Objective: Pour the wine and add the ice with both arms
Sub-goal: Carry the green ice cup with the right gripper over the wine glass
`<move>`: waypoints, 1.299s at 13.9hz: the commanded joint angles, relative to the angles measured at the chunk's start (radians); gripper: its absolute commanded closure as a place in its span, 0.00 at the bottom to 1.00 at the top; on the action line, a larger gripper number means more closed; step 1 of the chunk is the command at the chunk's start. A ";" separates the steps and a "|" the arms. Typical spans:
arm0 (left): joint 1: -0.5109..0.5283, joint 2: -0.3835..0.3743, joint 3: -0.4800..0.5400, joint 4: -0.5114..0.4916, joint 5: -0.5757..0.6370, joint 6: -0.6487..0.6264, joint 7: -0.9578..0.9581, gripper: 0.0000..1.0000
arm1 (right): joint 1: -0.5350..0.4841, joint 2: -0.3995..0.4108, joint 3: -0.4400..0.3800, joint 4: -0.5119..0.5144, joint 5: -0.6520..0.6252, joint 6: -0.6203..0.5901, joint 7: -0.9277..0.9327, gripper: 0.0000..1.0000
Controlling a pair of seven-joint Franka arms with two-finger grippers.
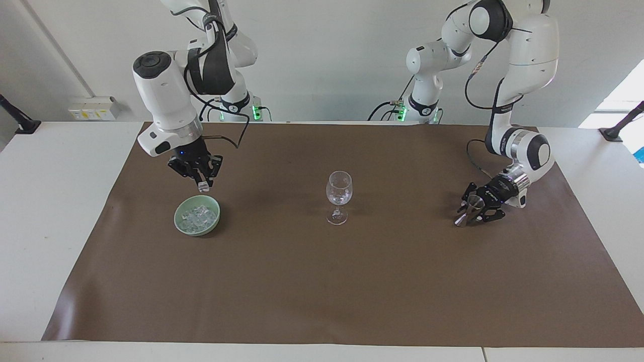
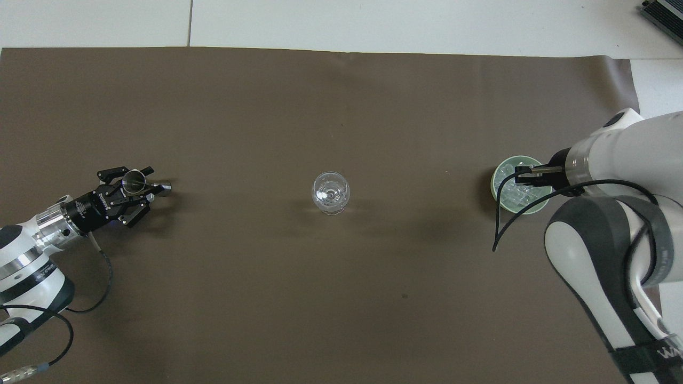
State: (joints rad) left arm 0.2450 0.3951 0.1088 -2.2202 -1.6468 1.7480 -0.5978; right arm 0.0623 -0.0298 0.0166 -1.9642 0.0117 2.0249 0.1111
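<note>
A clear stemmed wine glass (image 1: pixel 338 193) stands upright at the middle of the brown mat; it also shows in the overhead view (image 2: pixel 331 192). A heap of ice (image 1: pixel 199 217) lies in a green bowl (image 1: pixel 177 217) toward the right arm's end. My right gripper (image 1: pixel 201 183) hangs above the bowl, shut on one ice cube (image 1: pixel 203 188). In the overhead view the right gripper (image 2: pixel 525 175) covers part of the bowl (image 2: pixel 495 184). My left gripper (image 1: pixel 475 206) is opening around a small metal jigger (image 1: pixel 470 207), tilted, low over the mat; the left gripper (image 2: pixel 136 186) and jigger (image 2: pixel 132 180) also show from overhead.
The brown mat (image 1: pixel 322 291) covers most of the white table (image 1: pixel 45 226). A black cable (image 2: pixel 499 229) loops down from the right wrist beside the bowl. Both arm bases stand at the mat's edge nearest the robots.
</note>
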 commanded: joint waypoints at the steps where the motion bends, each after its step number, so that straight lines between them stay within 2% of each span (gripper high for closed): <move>1: -0.012 -0.009 0.014 -0.016 -0.021 -0.007 -0.007 0.24 | -0.004 -0.002 0.035 0.065 0.020 -0.066 0.070 1.00; 2: -0.012 -0.009 0.015 -0.015 -0.019 -0.013 -0.002 0.00 | -0.004 0.002 0.055 0.080 0.039 -0.068 0.105 1.00; 6: -0.004 -0.015 0.023 -0.012 -0.002 -0.016 0.000 0.00 | -0.004 0.011 0.147 0.117 0.091 -0.055 0.278 1.00; 14: -0.004 -0.084 0.025 -0.001 0.151 0.044 0.013 0.00 | -0.004 0.011 0.367 0.114 0.175 0.047 0.557 1.00; 16: -0.004 -0.097 0.025 0.008 0.211 0.061 0.026 0.00 | -0.004 0.011 0.400 0.102 0.182 0.105 0.632 1.00; 18: -0.003 -0.099 0.025 0.033 0.272 0.064 0.032 0.00 | 0.001 0.014 0.407 0.097 0.241 0.132 0.642 1.00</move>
State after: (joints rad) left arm 0.2451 0.3127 0.1302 -2.2036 -1.4315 1.7900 -0.5737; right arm 0.0723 -0.0258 0.4130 -1.8627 0.1917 2.1200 0.7383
